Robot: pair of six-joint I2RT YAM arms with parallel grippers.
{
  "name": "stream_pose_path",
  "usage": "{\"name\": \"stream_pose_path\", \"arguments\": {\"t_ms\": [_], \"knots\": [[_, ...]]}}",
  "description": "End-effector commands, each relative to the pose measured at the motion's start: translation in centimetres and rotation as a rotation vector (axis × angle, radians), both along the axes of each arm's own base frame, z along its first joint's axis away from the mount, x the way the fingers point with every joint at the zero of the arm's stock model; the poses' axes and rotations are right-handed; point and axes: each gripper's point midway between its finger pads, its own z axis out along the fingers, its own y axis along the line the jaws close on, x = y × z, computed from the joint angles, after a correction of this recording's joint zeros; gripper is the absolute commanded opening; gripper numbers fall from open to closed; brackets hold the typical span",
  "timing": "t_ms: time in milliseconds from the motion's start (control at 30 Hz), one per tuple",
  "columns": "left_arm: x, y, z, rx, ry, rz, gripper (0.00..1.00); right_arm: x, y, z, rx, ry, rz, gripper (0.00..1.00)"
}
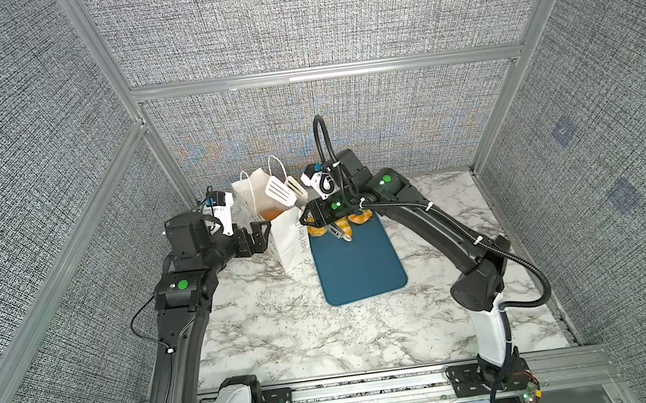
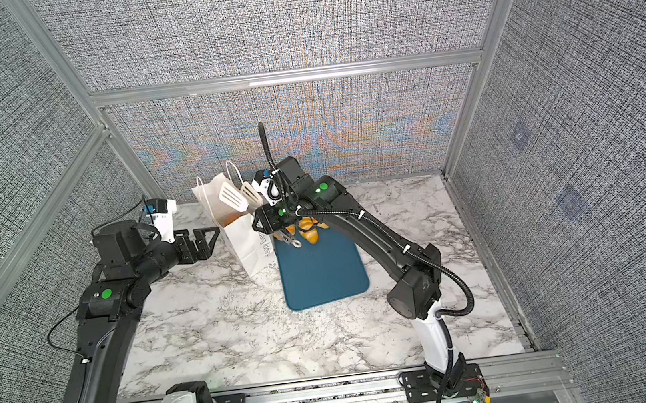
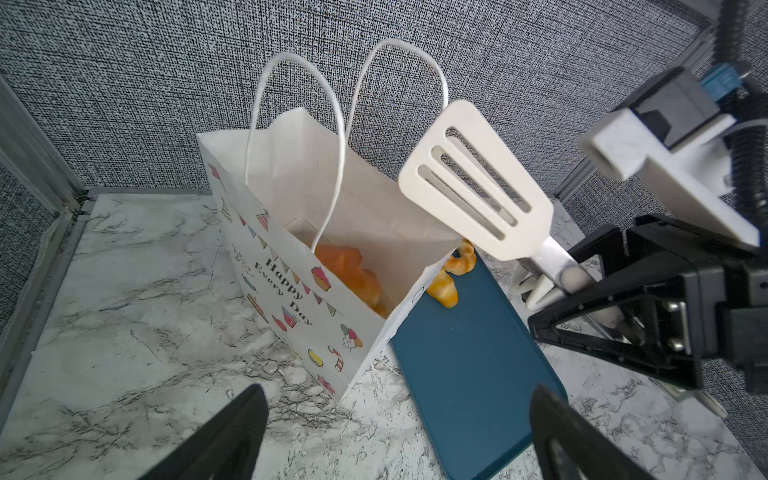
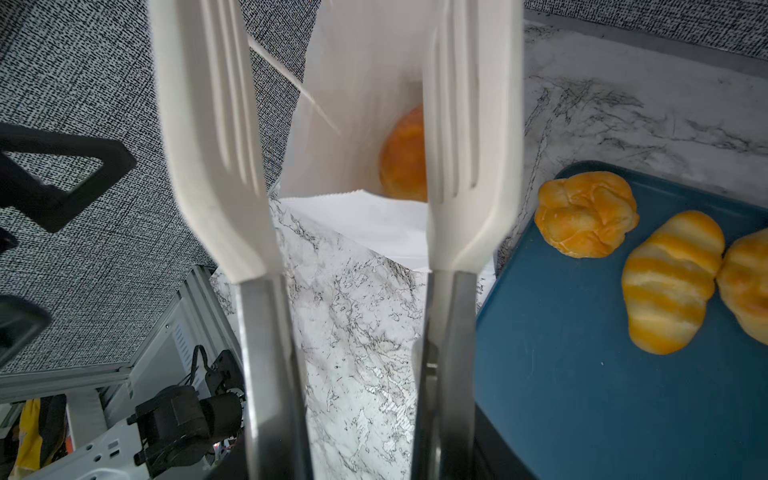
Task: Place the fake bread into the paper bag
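The white paper bag point(image 1: 285, 242) point(image 3: 291, 291) stands open at the teal tray's far left corner. One fake bread point(image 4: 401, 162) lies inside it, and orange shows in the bag mouth point(image 3: 353, 270). Three more breads point(image 4: 586, 214) point(image 4: 669, 299) point(image 4: 748, 286) rest on the tray's far end. My right gripper point(image 1: 312, 216) point(image 3: 602, 324) is shut on the handles of the white slotted tongs point(image 3: 478, 183) point(image 4: 216, 166). The blades stand apart above the bag mouth with nothing between them. My left gripper point(image 1: 263, 235) point(image 3: 397, 390) is open and empty, just left of the bag.
The flat dark-teal tray point(image 1: 358, 265) point(image 4: 602, 395) lies on the marble table, right of the bag. Grey fabric walls with aluminium posts close in the back and sides. The bag's cord handles point(image 3: 299, 124) stand up over its mouth.
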Motion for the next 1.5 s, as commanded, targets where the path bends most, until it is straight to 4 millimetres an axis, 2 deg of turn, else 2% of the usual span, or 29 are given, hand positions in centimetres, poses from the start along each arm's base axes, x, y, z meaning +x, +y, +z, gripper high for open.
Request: {"name": "stream_pose_path", "arguments": {"t_ms": [0,133,333,533,800,1000,1200,1467], "knots": [[0.1,-0.4,0.8,-0.050,-0.032,0.005,0.99,0.2,0.1,0.9,0.023,-0.014,-0.009,0.52],[-0.1,-0.7,0.7,-0.069,-0.048,0.032,0.99,0.1,0.0,1.7,0.034,-0.032,-0.006,0.53],[-0.7,-2.8,1.3,-0.079,-0.090,0.003,0.99,-0.3,-1.1,3.0,0.020,-0.076,-0.015,0.53],[-0.8,-5.8,1.5,-0.074,-0.113,-0.052,0.99,-1.0,-3.6,3.6,-0.027,-0.137,-0.056,0.54],[-0.6,-8.6,1.5,-0.070,-0.128,-0.080,0.99,-1.2,-8.3,3.7,-0.113,-0.195,-0.153,0.56],[-0.2,-10.8,0.5,-0.034,-0.116,-0.111,0.99,-1.2,-12.0,2.3,-0.189,-0.182,-0.228,0.56],[0.3,-11.5,0.2,-0.009,-0.126,-0.108,0.99,-1.7,-15.6,0.3,-0.248,-0.141,-0.291,0.56],[0.4,-14.4,-1.7,-0.028,-0.080,-0.188,0.99,-1.6,-19.6,-3.6,-0.317,-0.061,-0.368,0.56]]}}
